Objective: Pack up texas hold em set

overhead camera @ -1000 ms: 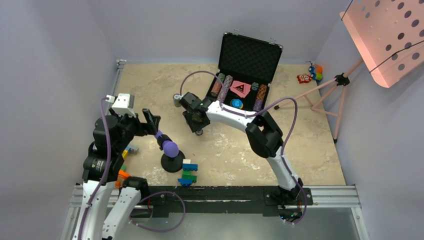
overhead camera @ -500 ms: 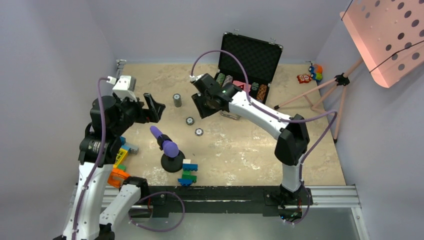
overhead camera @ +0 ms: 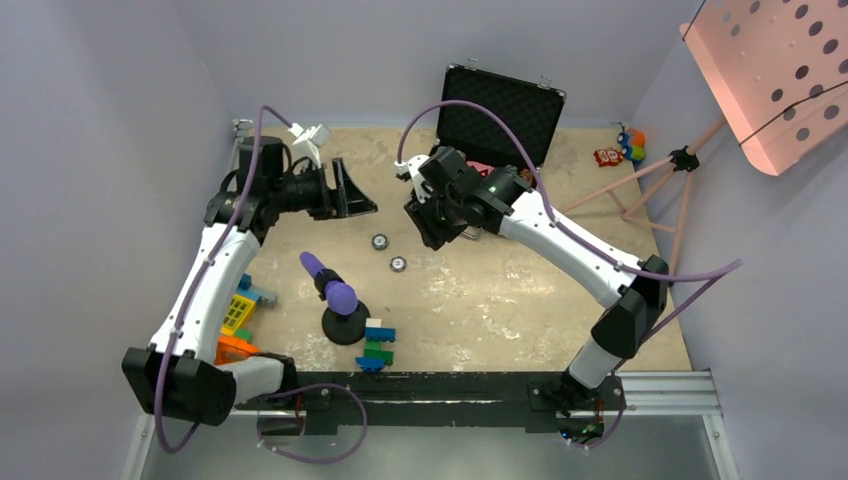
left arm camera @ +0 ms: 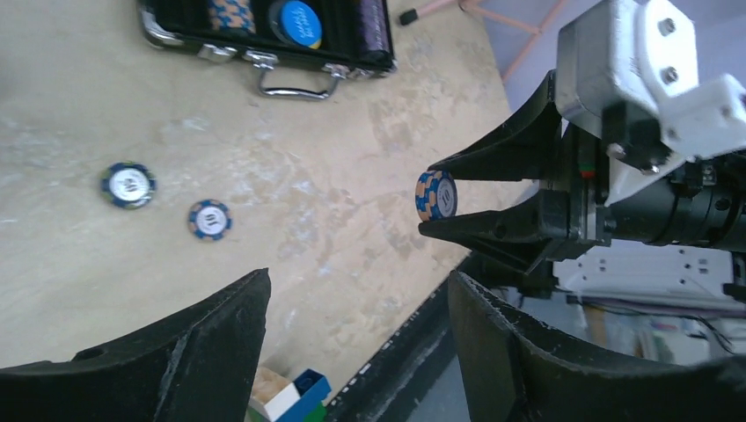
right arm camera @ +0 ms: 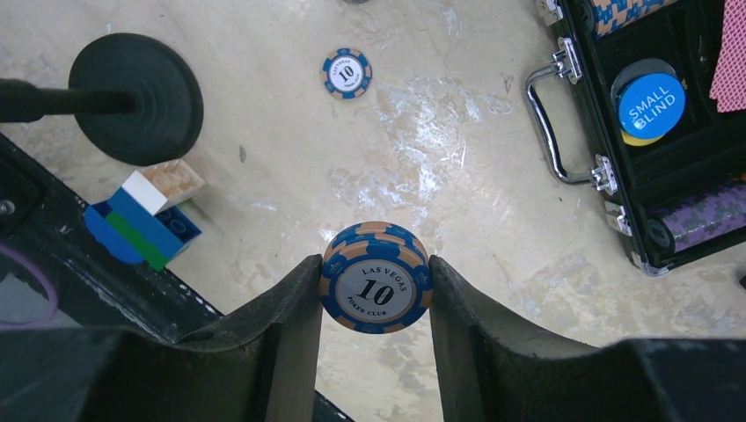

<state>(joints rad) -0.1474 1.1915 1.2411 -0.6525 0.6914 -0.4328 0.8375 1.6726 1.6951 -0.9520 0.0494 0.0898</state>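
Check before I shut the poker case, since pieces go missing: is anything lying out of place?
A blue-striped round poker chip and a second loose chip lie flat on the beige table, outside the open black hard case. A short stack of chips is pinched in the right gripper.

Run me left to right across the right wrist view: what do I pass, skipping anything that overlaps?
black round base → chip stack pinched in the right tool → case handle → Small Blind button → pink card
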